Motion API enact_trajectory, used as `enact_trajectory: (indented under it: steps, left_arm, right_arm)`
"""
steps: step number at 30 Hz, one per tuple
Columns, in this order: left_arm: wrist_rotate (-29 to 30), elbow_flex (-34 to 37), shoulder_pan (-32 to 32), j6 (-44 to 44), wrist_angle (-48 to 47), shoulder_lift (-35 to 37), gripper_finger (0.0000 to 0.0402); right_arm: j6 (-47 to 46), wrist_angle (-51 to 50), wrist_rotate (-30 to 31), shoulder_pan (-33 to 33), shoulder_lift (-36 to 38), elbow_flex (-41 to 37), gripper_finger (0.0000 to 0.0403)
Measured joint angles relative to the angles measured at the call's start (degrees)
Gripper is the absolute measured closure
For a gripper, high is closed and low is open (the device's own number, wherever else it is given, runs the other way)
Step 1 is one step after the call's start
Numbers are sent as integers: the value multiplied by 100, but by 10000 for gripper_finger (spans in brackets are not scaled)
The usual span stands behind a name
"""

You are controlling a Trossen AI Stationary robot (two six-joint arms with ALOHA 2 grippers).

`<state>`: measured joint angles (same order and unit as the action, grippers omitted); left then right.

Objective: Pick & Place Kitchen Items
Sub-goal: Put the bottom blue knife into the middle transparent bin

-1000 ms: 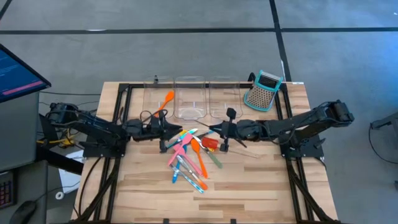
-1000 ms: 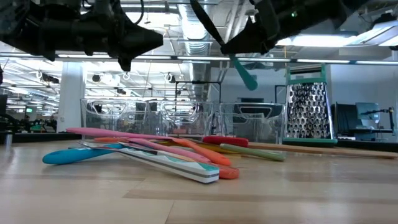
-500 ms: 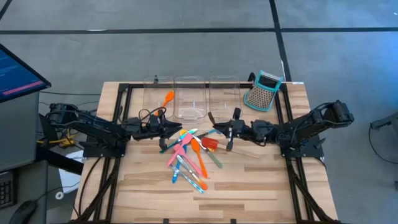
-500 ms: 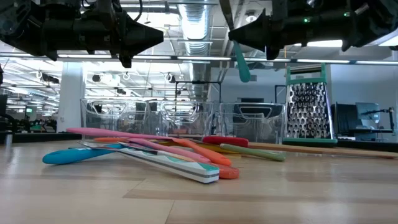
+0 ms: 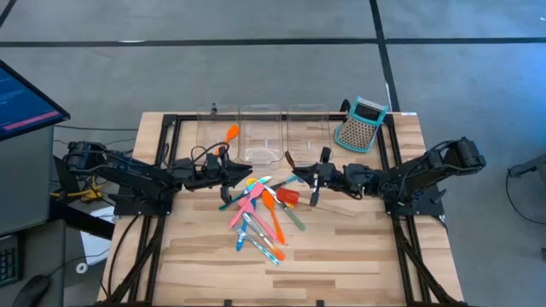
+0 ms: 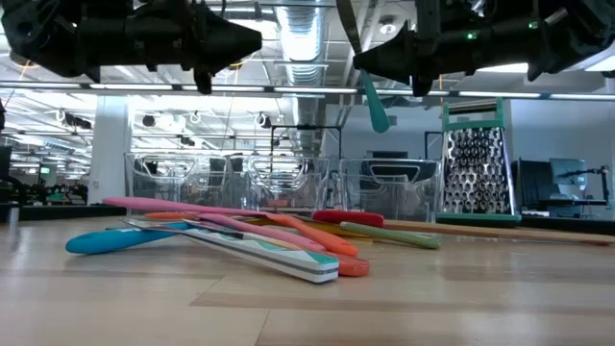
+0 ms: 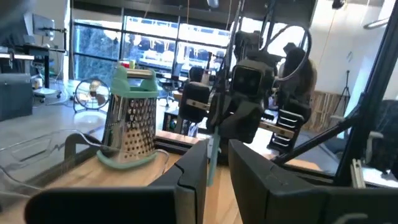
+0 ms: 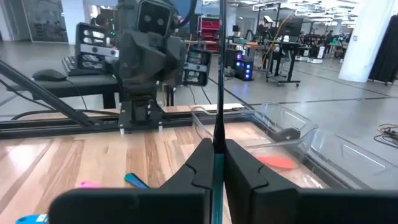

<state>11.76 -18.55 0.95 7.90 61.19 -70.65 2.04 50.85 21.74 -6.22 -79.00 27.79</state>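
A pile of slim plastic kitchen items (image 5: 260, 213), pink, orange, teal, blue and red, lies on the wooden table's middle (image 6: 240, 235). One orange spatula (image 5: 231, 134) lies in the left clear bin (image 8: 273, 162). My right gripper (image 5: 296, 176) hovers level over the pile's far right side, shut on a slim utensil (image 6: 375, 106) with a teal lower end. My left gripper (image 5: 241, 176) faces it from the left, also level above the table. A narrow gap shows between its fingers (image 7: 216, 174), with nothing in it. My right gripper pinches the slim utensil's thin shaft (image 8: 218, 127) between its two fingers, just above the teal end. The fingers come level from the table's right and lie across it. The utensil stands nearly upright, lifted clear. Its teal end (image 6: 377, 113) hangs below the fingers and the dark shaft rises above.
Three clear bins (image 5: 260, 128) stand in a row at the table's far edge. A teal-and-grey box grater (image 5: 360, 124) stands to their right. Black frame rails (image 5: 162, 170) run along both sides of the table. Bare wood lies toward the near edge.
My right gripper has tipped to level and drawn back a little toward the table's right edge. The utensil in it has turned from slanting to nearly upright.
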Motion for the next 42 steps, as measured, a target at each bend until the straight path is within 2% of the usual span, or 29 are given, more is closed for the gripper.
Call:
enact_trajectory:
  steps: [10, 25, 31, 35, 42]
  left_arm:
    - [-734, -152, -63, -169, -557, 0, 323]
    - [-756, -152, -65, -300, -401, 0, 321]
    - [-463, -152, -65, -296, -413, 0, 317]
    - [-463, -152, -65, -295, -431, 0, 298]
    - [-460, -162, -52, -264, -468, 0, 242]
  right_arm:
    - [-17, -63, -2, -2, 0, 0, 394]
    - [-15, -72, -87, -8, 0, 0, 394]
    - [-15, -72, -87, -10, 0, 0, 394]
    - [-3, -72, -87, 2, 0, 0, 394]
    - [0, -72, -87, 1, 0, 0, 394]
